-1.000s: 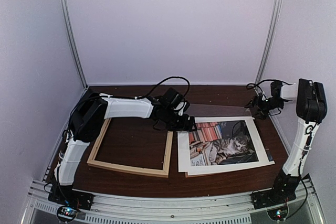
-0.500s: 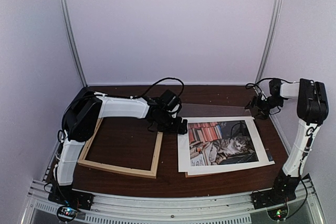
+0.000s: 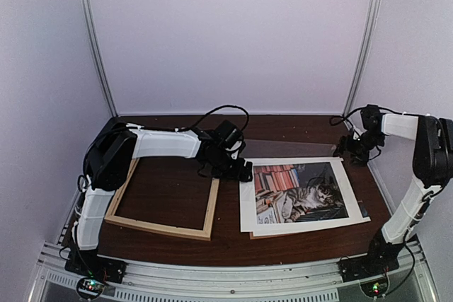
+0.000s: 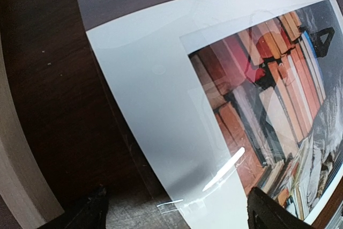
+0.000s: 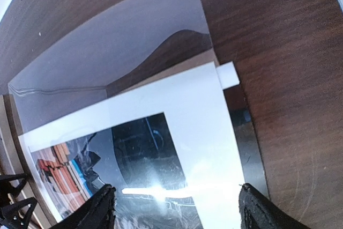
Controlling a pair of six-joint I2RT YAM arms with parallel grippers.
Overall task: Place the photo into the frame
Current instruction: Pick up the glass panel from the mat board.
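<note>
The photo (image 3: 303,193), a cat print with red-orange books and a white border, lies face up at the right of the table under a clear sheet (image 3: 291,149). The pale wood frame (image 3: 156,227) lies flat to its left, with nothing inside it. My left gripper (image 3: 244,171) is open, low over the photo's left border (image 4: 155,105), with a frame strip (image 4: 12,175) beside it. The left gripper (image 4: 179,215) holds nothing. My right gripper (image 3: 349,148) hovers open over the photo's far right corner (image 5: 206,127). The right gripper (image 5: 179,210) holds nothing either.
The clear sheet (image 5: 107,46) reaches past the photo's far edge toward the back wall. A small white tab (image 5: 228,73) and a dark strip (image 5: 249,151) stick out at the photo's right side. Side rails and walls close in the table.
The frame has slid left, away from the photo, and the left gripper drew back with it a second ago. The right arm's upper part swung out to the right.
</note>
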